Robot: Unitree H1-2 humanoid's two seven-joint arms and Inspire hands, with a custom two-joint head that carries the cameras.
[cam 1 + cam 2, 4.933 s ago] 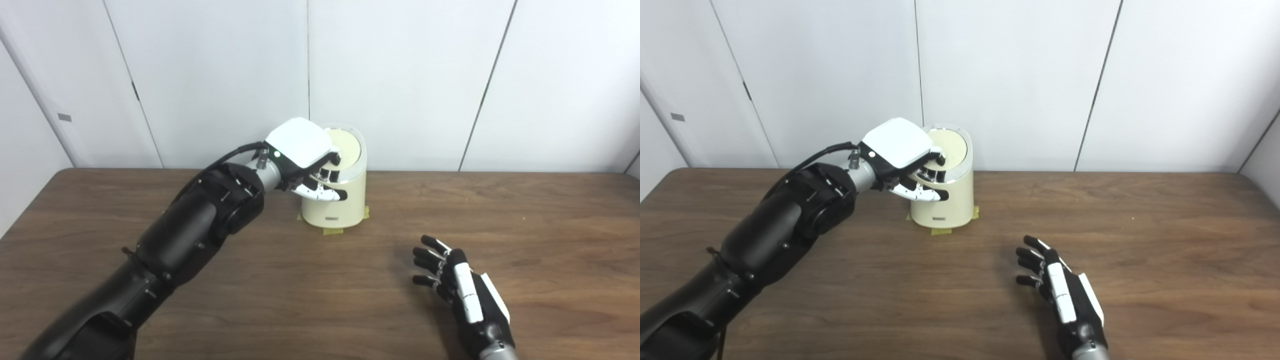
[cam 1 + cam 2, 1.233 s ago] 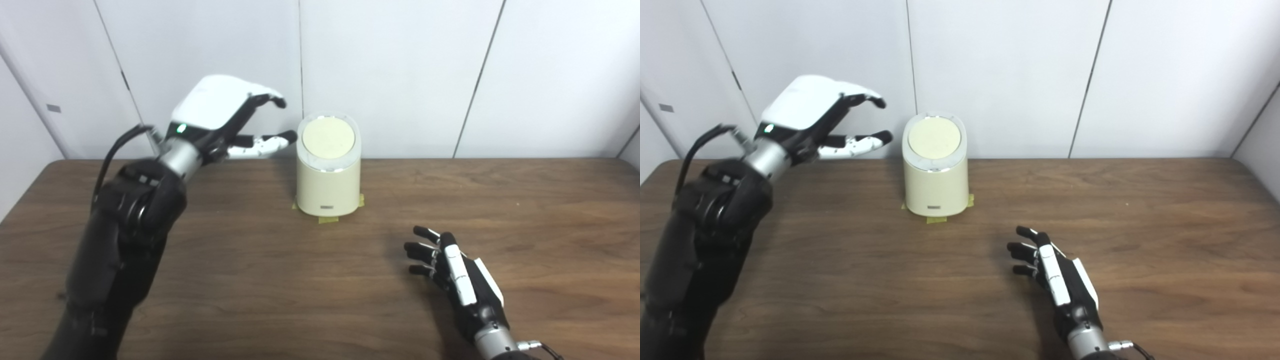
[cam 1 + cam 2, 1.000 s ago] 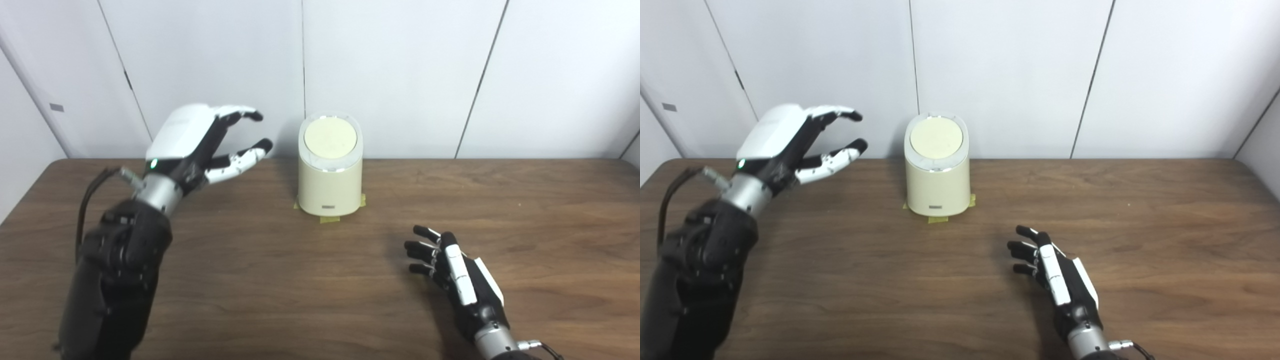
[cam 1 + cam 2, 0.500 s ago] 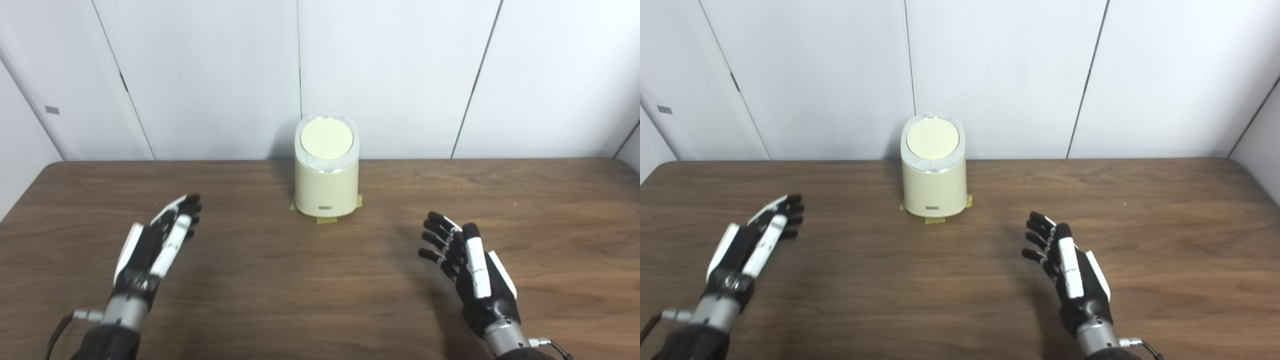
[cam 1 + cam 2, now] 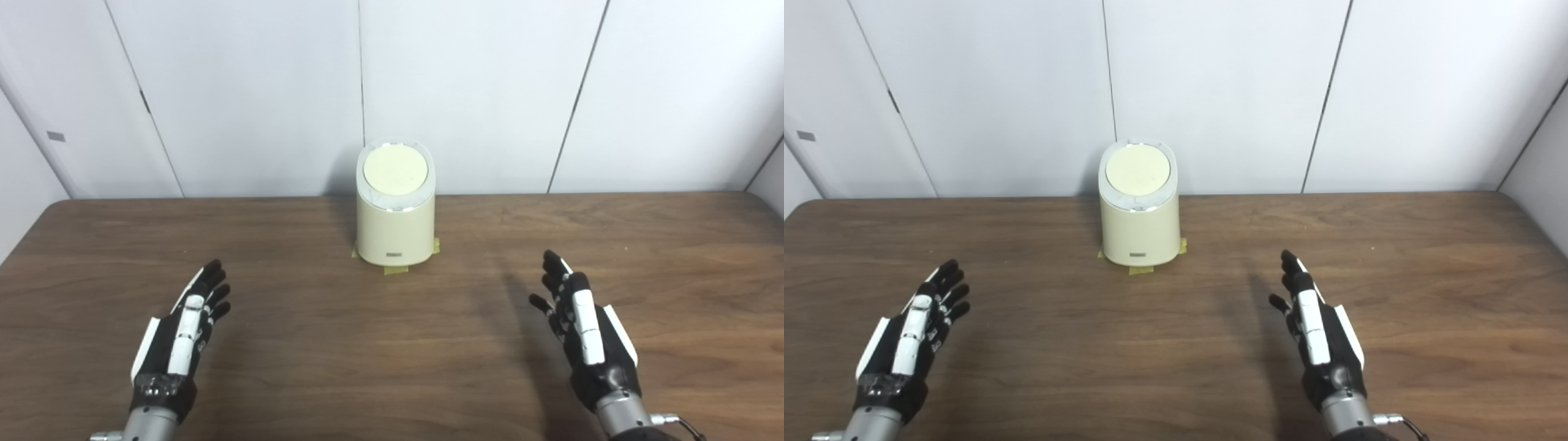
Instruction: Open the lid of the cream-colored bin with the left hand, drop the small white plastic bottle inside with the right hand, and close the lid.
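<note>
1. Left eye view shows the left hand low over the near left of the table, fingers straight and spread, holding nothing. About a second ago it was raised beside the bin, and nearly five seconds ago it was on the lid. It has pulled well back since, which I read as a retreat to rest.

2. At the middle, the cream bin stands upright near the far edge of the table, against the wall, with strips of yellow tape showing at its base. Its round lid lies flat in the rim, closed. Neither hand is near it now.

3. On the right, the right hand hovers over the near right of the table, fingers extended and a little apart, empty. Half a second ago its fingers were more curled; it has straightened and shifted slightly right, mirroring the left.

4. No small white bottle can be seen on the table or in either hand. With the lid shut, the inside of the bin is hidden, so I cannot confirm the bottle is in there, though that seems likely.

5. With the lid closed, both hands empty and both drawn back, I judge the task done.
</note>
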